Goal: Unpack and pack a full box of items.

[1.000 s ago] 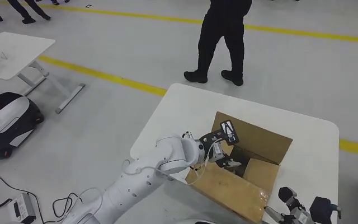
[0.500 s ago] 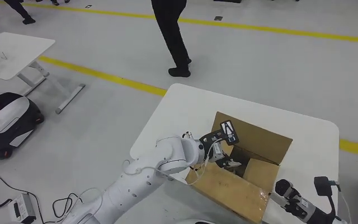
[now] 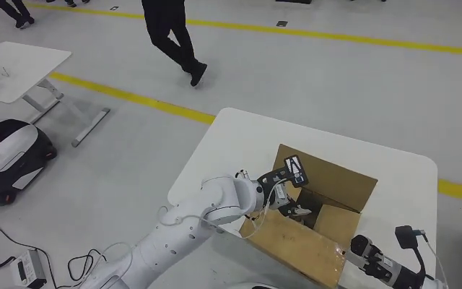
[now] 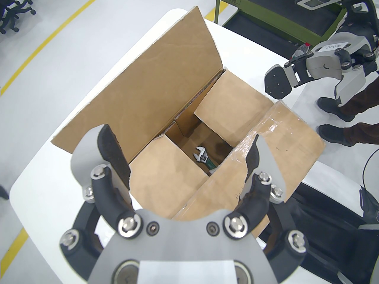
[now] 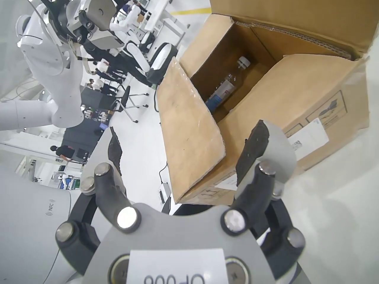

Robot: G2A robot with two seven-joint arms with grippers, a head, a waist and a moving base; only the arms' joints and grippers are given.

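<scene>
Left gripper (image 4: 180,146) hangs over the open box (image 3: 328,180), fingers apart. The box stands at the near edge of the table (image 3: 238,144), with a wrench (image 4: 202,158) and a bottle (image 5: 228,85) lying inside. Right gripper (image 5: 186,137) sits just beside the box's near right corner, fingers apart.

floor (image 3: 325,87) pale grey | yellow lines (image 3: 130,97) painted across | white side table (image 3: 25,65) | green shelving (image 4: 260,1) | black office chairs (image 4: 13,11)
</scene>
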